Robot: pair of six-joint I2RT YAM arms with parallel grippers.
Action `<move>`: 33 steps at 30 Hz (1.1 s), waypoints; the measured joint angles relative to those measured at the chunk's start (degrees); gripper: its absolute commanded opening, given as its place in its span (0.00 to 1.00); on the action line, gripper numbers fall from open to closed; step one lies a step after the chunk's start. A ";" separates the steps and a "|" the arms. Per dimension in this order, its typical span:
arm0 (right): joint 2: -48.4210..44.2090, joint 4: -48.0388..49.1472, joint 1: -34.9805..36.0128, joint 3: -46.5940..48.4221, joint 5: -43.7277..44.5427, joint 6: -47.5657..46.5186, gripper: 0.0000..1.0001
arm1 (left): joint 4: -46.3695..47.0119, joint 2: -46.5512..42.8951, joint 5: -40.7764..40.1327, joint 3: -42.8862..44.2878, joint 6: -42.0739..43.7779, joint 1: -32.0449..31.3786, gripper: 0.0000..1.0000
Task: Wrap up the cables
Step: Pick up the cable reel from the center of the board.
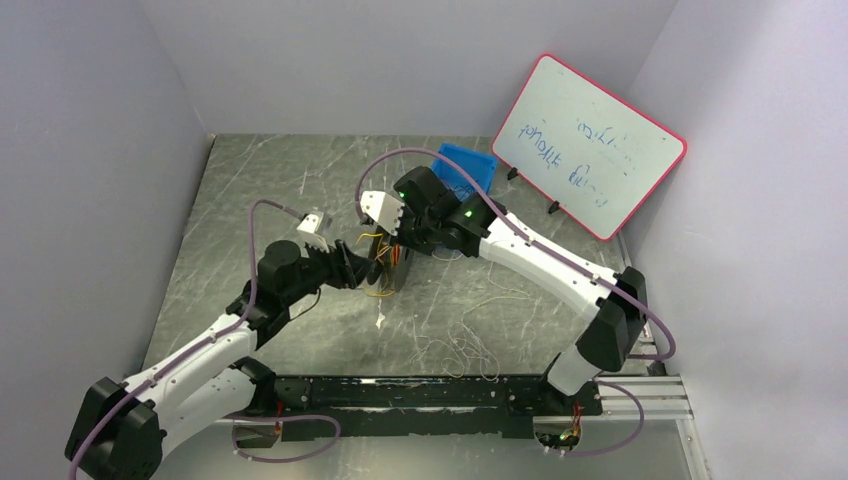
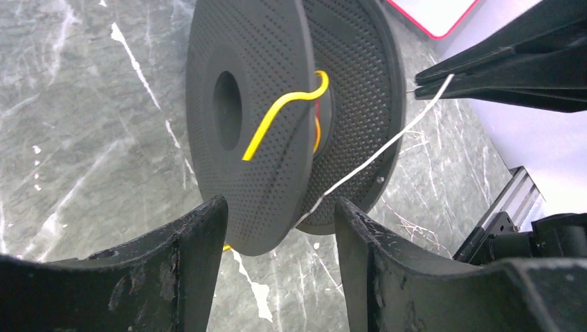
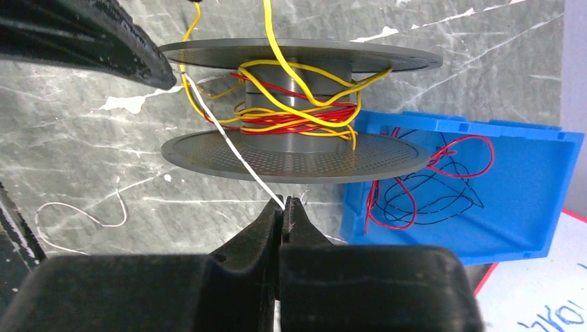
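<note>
Winding the white cable (image 3: pixel 239 149) onto the spool (image 3: pixel 297 155); right gripper (image 3: pixel 285 202), lower centre, pinches it closed, left gripper (image 2: pixel 277 207) straddles the flange, grip unclear. Next I circle the hub, taut.

Cables (image 3: pixel 297 104): yellow and red strands wound loosely round the hub of a grey spool (image 3: pixel 291 158) just beyond the closed jaws of the right gripper (image 3: pixel 284 205), which pinch one white strand (image 3: pixel 232 143) drawn straight past the hub to the far flange's rim, while red and black strands (image 3: pixel 422 183) lie tangled to the jaws' right.
</note>
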 measured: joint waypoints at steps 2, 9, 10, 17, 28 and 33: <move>0.15 0.00 0.00 0.02 -0.20 1.01 0.00 | 1.14 0.11 -0.24 -0.17 0.15 -0.81 0.62; 1.16 -0.63 0.00 0.33 -0.48 5.75 0.00 | 4.44 0.20 -7.41 -1.33 3.58 -7.69 0.63; 1.27 -0.76 0.00 0.33 -0.52 6.47 0.00 | 4.48 0.31 -9.11 -1.36 4.57 -9.03 0.63; 1.44 -1.09 0.00 0.33 -0.98 9.97 0.00 | 4.42 1.55 -21.59 -1.36 10.19 -14.71 0.62; 2.03 -1.31 0.00 0.33 -1.20 12.55 0.00 | 5.31 5.57 -27.85 -1.36 13.68 -16.52 0.60; 3.34 -1.77 0.00 0.55 0.04 13.22 0.00 | 5.29 6.16 -28.65 -1.33 14.25 -17.29 0.60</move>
